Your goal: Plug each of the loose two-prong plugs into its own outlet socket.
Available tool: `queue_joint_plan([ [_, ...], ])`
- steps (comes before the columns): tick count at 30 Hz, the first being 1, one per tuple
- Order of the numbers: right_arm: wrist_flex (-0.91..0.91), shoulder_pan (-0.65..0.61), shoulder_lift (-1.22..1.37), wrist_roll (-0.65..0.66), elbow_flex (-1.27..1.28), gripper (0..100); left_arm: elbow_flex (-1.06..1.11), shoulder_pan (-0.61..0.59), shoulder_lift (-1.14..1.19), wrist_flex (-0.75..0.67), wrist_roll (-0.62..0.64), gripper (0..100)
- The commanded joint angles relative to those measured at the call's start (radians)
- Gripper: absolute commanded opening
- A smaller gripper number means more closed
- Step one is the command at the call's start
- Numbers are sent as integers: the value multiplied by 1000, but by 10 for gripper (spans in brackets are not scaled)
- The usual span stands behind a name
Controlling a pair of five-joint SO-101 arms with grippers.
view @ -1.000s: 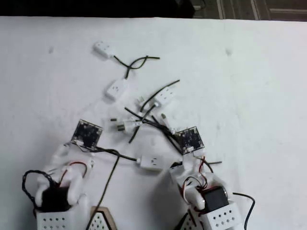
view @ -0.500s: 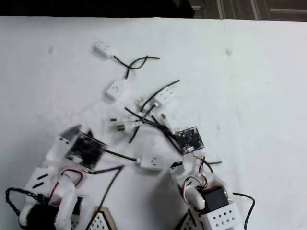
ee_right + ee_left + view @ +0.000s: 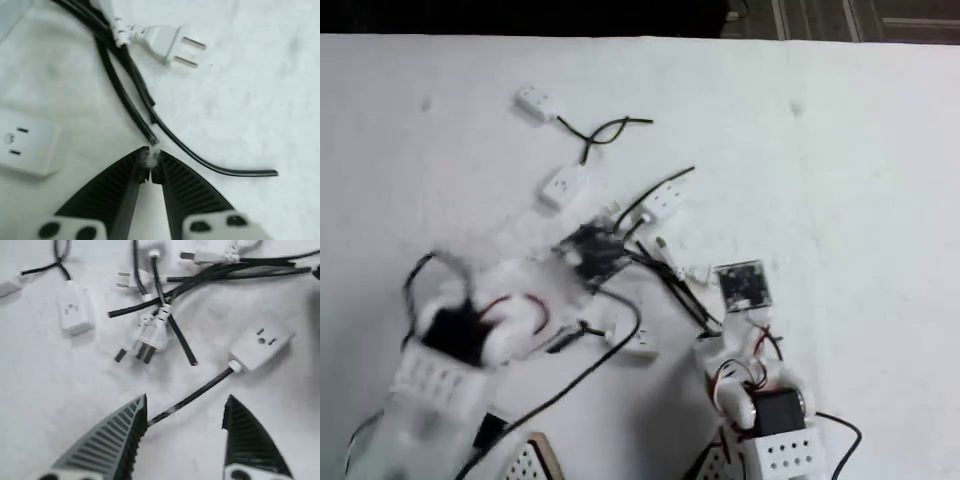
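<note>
My left gripper [image 3: 186, 401] is open and hangs low over a black cable [image 3: 192, 397] that runs between its fingers to a white outlet socket [image 3: 261, 344]. Just beyond lies a white two-prong plug [image 3: 150, 337] in a tangle of cables, with a second socket [image 3: 75, 312] off to one side. In the high view this arm [image 3: 470, 335] reaches over the tangle at the table's middle. My right gripper [image 3: 150, 161] is shut, and a black cable's end [image 3: 151, 140] meets its tips. A white plug [image 3: 165, 42] lies ahead of it, a socket [image 3: 20, 145] beside it.
Further white sockets lie at the back left [image 3: 533, 103], nearer [image 3: 561, 185], at the middle [image 3: 665, 200] and near the front [image 3: 638, 340]. The right arm [image 3: 760, 400] sits at the front right. Bare white table [image 3: 860, 180] stretches to the right.
The left arm has swung from the front left corner up and right, over the cable tangle at the middle. The right arm has shifted slightly to the right.
</note>
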Motion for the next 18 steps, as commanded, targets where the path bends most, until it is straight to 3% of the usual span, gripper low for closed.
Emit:
queue_joint_plan([
  [1,-48,133,-4,0,-35,21,-97,101,254,-41,-35,298],
  [6,-131,260,-4,2,-35,19,-100,185,450,-160,-87,301],
  [14,-134,263,-4,2,-31,20,-107,260,753,-353,-83,300],
  [18,-136,263,-4,2,-31,20,-107,289,797,-397,-81,298],
])
